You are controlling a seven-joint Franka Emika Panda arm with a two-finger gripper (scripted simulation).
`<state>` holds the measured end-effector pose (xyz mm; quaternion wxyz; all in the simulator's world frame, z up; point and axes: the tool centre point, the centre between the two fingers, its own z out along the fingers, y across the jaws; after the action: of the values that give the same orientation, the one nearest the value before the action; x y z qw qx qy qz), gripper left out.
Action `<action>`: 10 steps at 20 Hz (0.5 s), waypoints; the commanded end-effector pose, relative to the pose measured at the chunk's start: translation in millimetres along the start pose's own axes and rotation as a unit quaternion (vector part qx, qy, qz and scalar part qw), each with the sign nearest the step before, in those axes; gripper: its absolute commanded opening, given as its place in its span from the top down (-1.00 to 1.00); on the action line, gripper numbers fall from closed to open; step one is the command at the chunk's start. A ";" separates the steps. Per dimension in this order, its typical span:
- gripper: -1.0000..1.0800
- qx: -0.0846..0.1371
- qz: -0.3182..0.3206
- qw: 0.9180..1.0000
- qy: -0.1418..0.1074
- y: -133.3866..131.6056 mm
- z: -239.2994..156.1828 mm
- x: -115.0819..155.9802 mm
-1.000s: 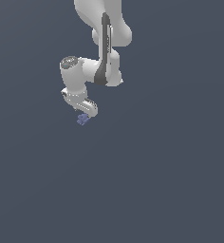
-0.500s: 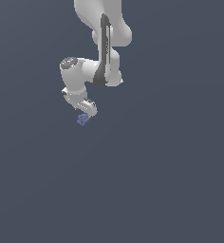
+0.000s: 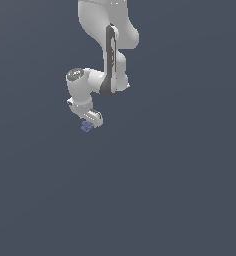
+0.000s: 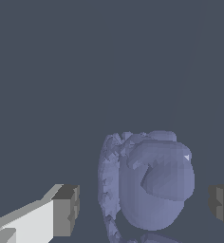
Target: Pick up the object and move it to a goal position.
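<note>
- Object sits between your claw's two fingers, just below the claw on the worktop; gaps show on both sides, so nothing is gripped.
- Claw is spread wide, one dark pad on each flank.
- You'll likely find it light and stiff; those knobbly lumps could slip or twist.
- Close on the smooth rounded bulge, not the ragged edge.

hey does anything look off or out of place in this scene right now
Nothing stands out. The object sits between the open gripper jaws, not yet touched, off-centre toward one jaw.
</note>
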<state>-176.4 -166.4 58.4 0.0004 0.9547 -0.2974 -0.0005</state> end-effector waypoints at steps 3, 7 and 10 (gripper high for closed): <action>-0.92 0.000 0.000 1.000 0.000 0.1 10.3 0.0; 1.00 0.000 0.000 1.000 0.000 0.1 11.3 -0.1; 1.00 0.000 0.000 1.000 0.000 0.1 11.3 -0.1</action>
<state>-176.2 -166.3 48.1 0.0000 0.9546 -0.2978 0.0004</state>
